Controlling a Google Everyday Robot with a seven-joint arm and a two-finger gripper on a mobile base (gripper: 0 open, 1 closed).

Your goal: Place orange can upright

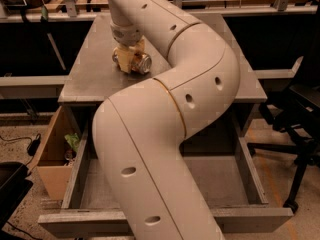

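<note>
The orange can [142, 64] lies on its side on the grey table top [90, 79], toward the back left, with one shiny silver end facing front right. My gripper [129, 60] reaches down from the wrist onto the can. Its tan fingers [124, 59] sit around the can's body and hide most of it. The can rests at table level, tilted flat, not upright. My big cream arm curves across the middle of the view and hides the table's centre and right part.
An open grey drawer [240, 184] juts out below the table's front. A cardboard box [50, 154] with a green item stands at the left on the floor. A black chair [300, 114] stands at the right. Shelving runs along the back.
</note>
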